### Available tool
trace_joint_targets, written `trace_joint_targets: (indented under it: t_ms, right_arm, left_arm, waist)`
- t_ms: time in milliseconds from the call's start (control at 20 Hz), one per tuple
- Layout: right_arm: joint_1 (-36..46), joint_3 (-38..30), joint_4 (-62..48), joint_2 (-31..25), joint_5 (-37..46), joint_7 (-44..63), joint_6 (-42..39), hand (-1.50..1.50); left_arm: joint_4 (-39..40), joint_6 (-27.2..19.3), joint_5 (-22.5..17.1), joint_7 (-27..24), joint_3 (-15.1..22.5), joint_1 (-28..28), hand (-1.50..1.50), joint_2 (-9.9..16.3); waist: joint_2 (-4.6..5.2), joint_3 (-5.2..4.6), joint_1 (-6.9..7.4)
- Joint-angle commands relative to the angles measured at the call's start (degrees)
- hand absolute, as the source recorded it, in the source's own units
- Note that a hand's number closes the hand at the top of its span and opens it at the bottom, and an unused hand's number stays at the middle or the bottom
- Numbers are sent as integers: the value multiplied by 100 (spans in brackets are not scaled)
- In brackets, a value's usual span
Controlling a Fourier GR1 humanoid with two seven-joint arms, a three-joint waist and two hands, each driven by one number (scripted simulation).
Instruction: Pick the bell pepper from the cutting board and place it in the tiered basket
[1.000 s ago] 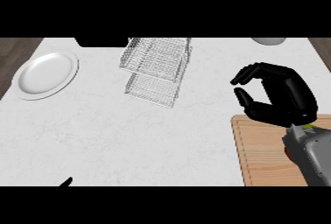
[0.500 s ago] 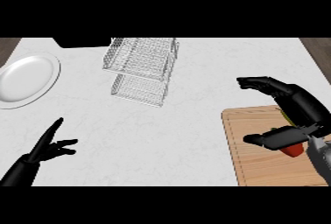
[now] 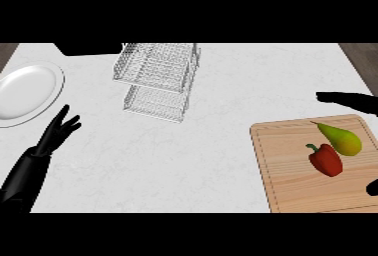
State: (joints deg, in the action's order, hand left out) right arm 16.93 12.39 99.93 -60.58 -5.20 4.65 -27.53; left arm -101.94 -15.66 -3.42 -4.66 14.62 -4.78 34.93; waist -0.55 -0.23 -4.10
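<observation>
Lying on the board [image 3: 295, 175], the pepper [image 3: 325, 159] sits toward its right half, stem end up-left, long axis running slantwise down-right; a pear [image 3: 341, 139] lies just beside it, above-right. Your right hand [image 3: 351, 100] shows as dark fingers off the board's upper right edge and a thumb tip over its right side, spread wide open. It is the nearer hand; the pepper lies below and slightly left of it. Left hand [image 3: 57, 131], open, rests well left of the board, below the plate [image 3: 26, 92]. Basket [image 3: 159, 75] stands up-left of the board.
</observation>
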Motion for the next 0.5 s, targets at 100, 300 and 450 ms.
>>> trace_joint_targets:
  t_ms: [100, 300, 450]
  right_arm:
    - [-278, -148, 1205, -960, 417, 1263, -255, -150]
    - [-1165, -324, 2243, -820, 491, 2065, 28, -150]
    - [-1136, -400, 2679, -629, 318, 2924, -93, -150]
  left_arm:
    - [392, -7, 252, -31, 43, 502, 0, -178]
    - [473, 73, 323, 231, 136, 669, 0, -402]
    - [494, 28, 575, 228, 285, 871, 0, -682]
  waist:
    - [4, 5, 103]
    - [10, 20, 204]
    - [33, 19, 314]
